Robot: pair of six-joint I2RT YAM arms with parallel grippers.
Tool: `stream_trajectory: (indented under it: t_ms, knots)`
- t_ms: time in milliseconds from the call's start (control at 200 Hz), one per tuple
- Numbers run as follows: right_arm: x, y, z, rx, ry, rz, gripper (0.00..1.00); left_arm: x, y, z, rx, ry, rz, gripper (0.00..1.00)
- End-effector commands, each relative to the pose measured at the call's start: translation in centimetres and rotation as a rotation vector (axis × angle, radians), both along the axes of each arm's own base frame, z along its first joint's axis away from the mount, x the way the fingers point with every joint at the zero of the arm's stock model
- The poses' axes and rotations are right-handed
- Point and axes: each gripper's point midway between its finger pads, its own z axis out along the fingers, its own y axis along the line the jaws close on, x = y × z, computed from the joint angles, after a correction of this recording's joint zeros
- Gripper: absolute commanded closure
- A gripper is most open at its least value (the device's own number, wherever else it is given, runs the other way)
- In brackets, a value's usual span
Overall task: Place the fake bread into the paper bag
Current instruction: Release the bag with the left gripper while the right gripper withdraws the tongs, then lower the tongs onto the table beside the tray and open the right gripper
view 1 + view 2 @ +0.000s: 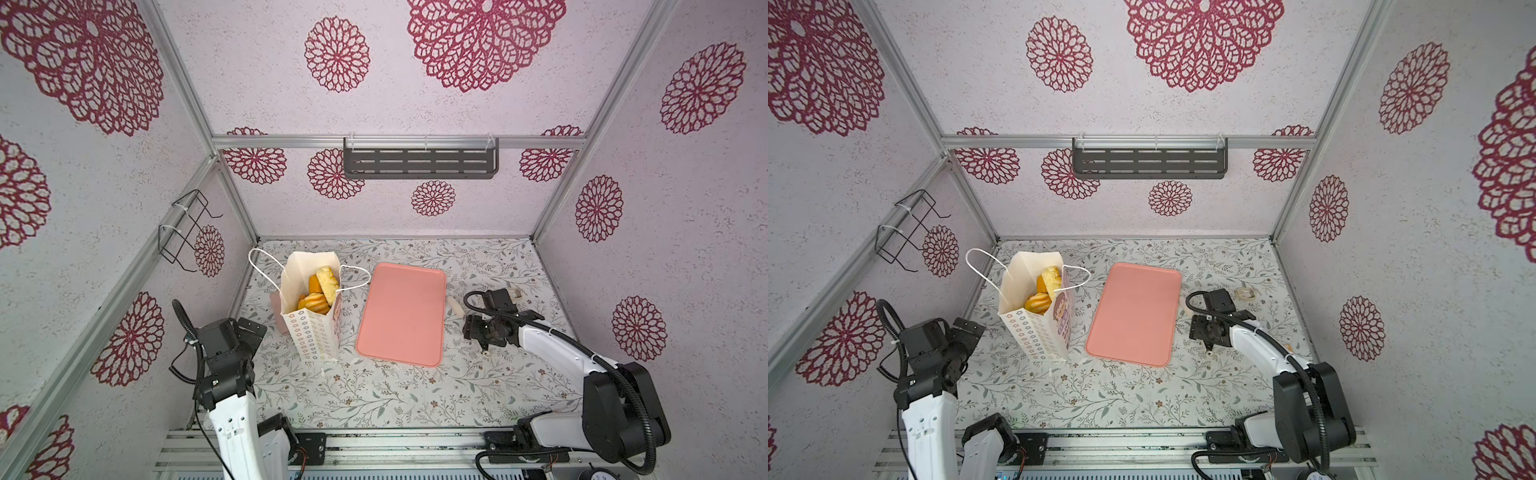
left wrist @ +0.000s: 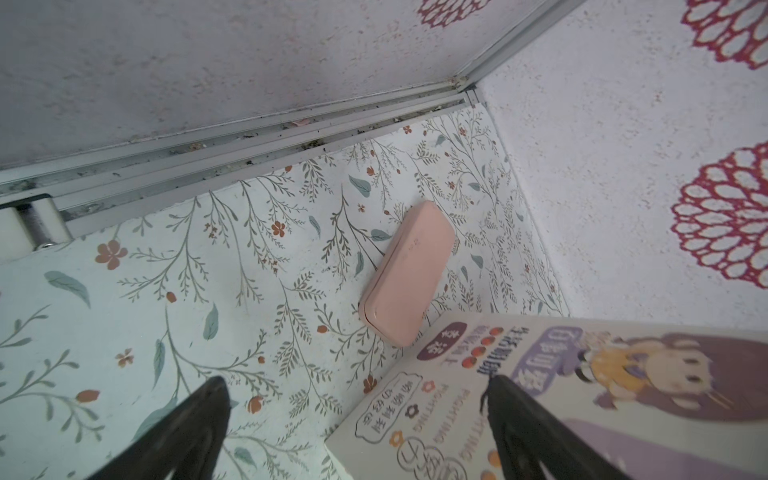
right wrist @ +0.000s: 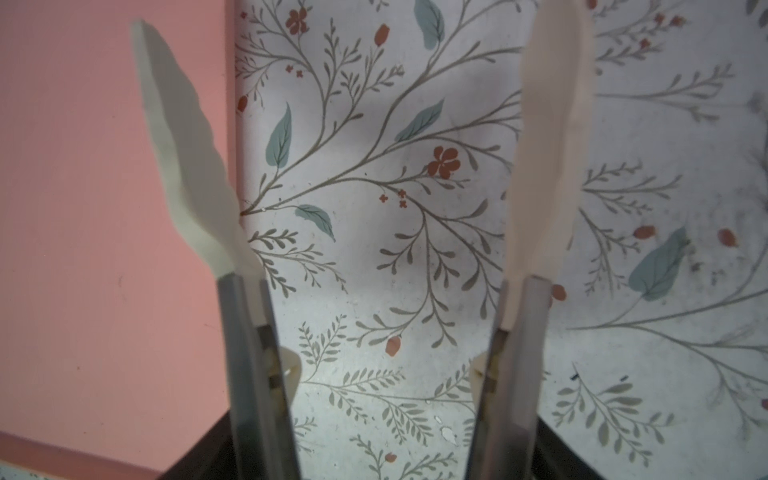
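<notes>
The paper bag (image 1: 313,340) (image 1: 1034,336) stands upright at the left of the table, its mouth open. Several golden pieces of fake bread (image 1: 320,291) (image 1: 1044,291) lie inside it. My left gripper (image 1: 249,330) (image 1: 967,328) hangs open just left of the bag. In the left wrist view the left gripper (image 2: 355,384) is empty, and one finger shows in front of the bag's printed face (image 2: 582,395). My right gripper (image 1: 484,303) (image 1: 1214,300) is open beside the right edge of the pink tray (image 1: 401,316). Nothing lies between the cream blades of the tongs in the right gripper (image 3: 353,50).
The flat pink tray (image 1: 1133,316) (image 3: 104,208) has nothing on it. A small pink case (image 2: 407,274) (image 1: 277,311) lies on the table behind the bag near the left wall. A grey slotted shelf (image 1: 419,162) hangs on the back wall. A wire rack (image 1: 187,228) hangs on the left wall.
</notes>
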Motion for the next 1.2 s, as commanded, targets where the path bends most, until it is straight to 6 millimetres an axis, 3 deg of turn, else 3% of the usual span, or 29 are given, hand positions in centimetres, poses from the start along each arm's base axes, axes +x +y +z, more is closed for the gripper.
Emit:
stream_trajectory:
  t_ms: [0,45,55,75,405,660,796,866,1031,1196]
  knots:
    - [1.1,0.2,1.3,0.03,-0.058,-0.008,0.15,1.9,1.3,0.1,0.001,-0.074,0.01,0.0]
    - [1.2,0.2,1.4,0.03,-0.059,-0.009,0.12,2.3,1.8,0.1,0.018,-0.09,0.021,0.0]
    - [1.2,0.2,1.4,0.03,-0.06,-0.009,0.04,2.4,1.9,0.1,0.021,-0.095,0.025,0.0]
    - [1.2,0.1,1.5,0.029,-0.062,-0.01,0.01,2.5,2.1,0.2,0.029,-0.102,0.03,0.01]
    - [2.2,-0.9,2.3,0.019,-0.085,-0.035,0.01,3.8,5.0,0.3,0.111,-0.067,0.097,0.03]
    - [3.8,-0.9,5.3,0.048,-0.178,-0.018,0.02,5.3,5.8,4.8,0.319,-0.163,0.024,0.03]
    - [2.9,0.5,3.9,0.098,-0.106,0.033,0.13,5.9,5.5,6.8,0.354,-0.19,-0.022,0.03]
    - [1.8,0.3,2.5,0.092,-0.064,0.018,0.21,5.9,5.2,7.1,0.34,-0.203,-0.03,0.03]
    - [0.5,-0.5,0.5,0.08,-0.035,-0.025,0.31,6.5,4.0,6.3,0.263,-0.256,-0.062,0.03]
    - [-0.1,-1.2,-1.2,0.058,0.009,-0.056,0.34,6.4,3.6,5.5,0.238,-0.243,-0.076,0.01]
